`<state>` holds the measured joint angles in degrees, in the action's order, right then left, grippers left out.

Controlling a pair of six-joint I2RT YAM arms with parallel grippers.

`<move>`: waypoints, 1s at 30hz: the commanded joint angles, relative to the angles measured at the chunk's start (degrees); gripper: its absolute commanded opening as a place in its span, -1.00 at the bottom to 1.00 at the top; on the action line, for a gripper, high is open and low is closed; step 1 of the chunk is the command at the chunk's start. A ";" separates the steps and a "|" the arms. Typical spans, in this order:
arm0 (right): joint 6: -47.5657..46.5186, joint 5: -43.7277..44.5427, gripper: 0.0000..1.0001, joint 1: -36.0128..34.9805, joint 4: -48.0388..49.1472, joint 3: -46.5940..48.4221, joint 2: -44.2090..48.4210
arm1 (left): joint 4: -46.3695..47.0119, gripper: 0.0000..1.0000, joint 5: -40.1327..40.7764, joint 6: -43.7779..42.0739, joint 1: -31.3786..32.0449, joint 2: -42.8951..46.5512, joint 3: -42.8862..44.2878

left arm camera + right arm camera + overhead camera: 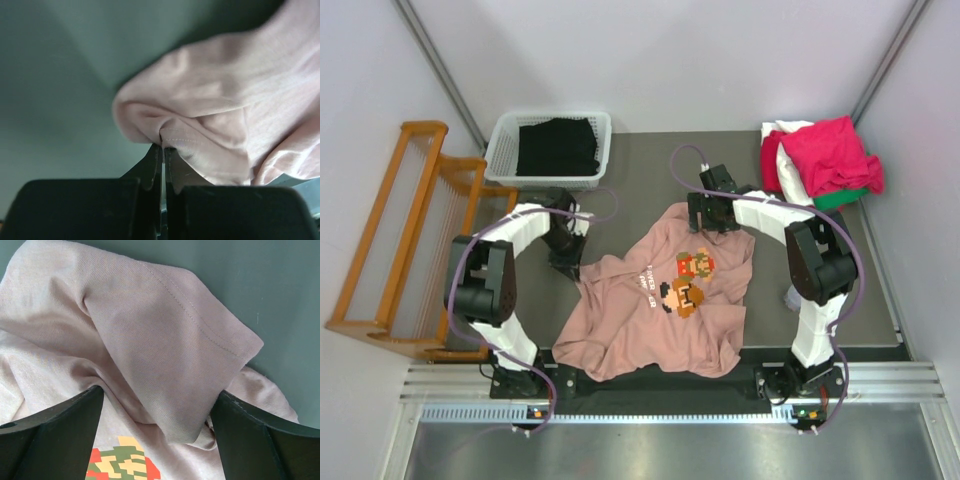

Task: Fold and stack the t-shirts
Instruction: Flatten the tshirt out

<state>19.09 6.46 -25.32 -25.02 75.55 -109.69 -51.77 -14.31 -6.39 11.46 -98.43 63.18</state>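
Left wrist view: the left gripper [163,148] has its fingers [152,167] pressed together, clenched on a stitched hem fold of the dusty-pink t-shirt [220,100]. The cloth bunches directly above the fingertips and runs off toward 3 o'clock.

Right wrist view: the right gripper [157,392] has its fingers [55,435] spread wide, released. A sleeve fold of the same shirt lies between them, unclamped. The edge of the pixel-art print [120,462] shows at 6 o'clock.

Top external view: the left gripper [570,262] sits at the 10 o'clock edge of the dusty-pink t-shirt [650,320]. The right gripper [710,215] sits at its 12 o'clock edge. The shirt lies crumpled at the centre of the table [645,165], print facing up.

A pile of t-shirts [825,160] rests at the table's 2 o'clock corner, crimson-pink on top, white and green beneath. A basket [545,182] holding black cloth [556,145] stands at 11 o'clock. A wooden rack [424,128] stands at 9 o'clock, beside the table.
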 commanded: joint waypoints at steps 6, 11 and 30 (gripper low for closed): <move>-0.99 1.98 0.09 0.27 1.81 4.34 1.58 | -0.61 -1.00 -1.34 -1.52 -9.09 -2.64 8.45; -0.90 2.50 -0.97 0.27 1.99 3.38 2.20 | -0.27 -1.00 -2.13 -1.08 -9.53 -2.73 8.72; -3.45 30.89 -1.00 -14.05 -2.66 -3.65 33.91 | -12.30 -1.00 -2.92 -1.08 -17.43 1.05 32.33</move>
<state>15.42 31.07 -39.72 -25.36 72.73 -83.05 -57.82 -15.62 -7.14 -3.22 -102.04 86.70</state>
